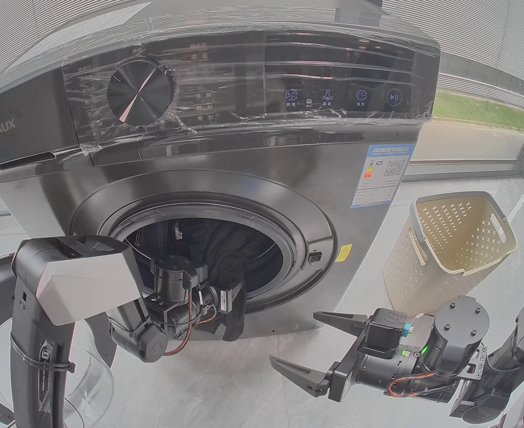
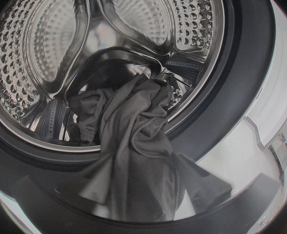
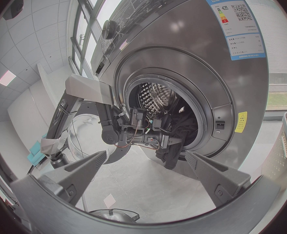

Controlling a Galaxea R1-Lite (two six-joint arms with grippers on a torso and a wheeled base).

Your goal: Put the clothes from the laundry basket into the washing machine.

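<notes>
**Limp cloth half in the drum**

The dark cloth (image 2: 133,130) hangs over the door lip (image 2: 234,82), its top inside the drum (image 2: 36,49) and its tail outside. The left tool (image 2: 133,176) is spread wide with the cloth draped between its fingers. The right tool (image 1: 294,338) is spread and empty above the floor. The cloth looks light, soft and apt to slide out, so it is best gripped at the bunched tail.

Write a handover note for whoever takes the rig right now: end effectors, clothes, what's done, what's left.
Left end effector: open at the washing machine opening, with the dark garment draped across it.
Right end effector: open, empty, low in front of the machine.
Garment: partly in the drum, tail hanging out of the opening.
Laundry basket: right of the machine, tilted, looks empty.
Done: basket apparently cleared.
Left: push the garment fully in.
</notes>
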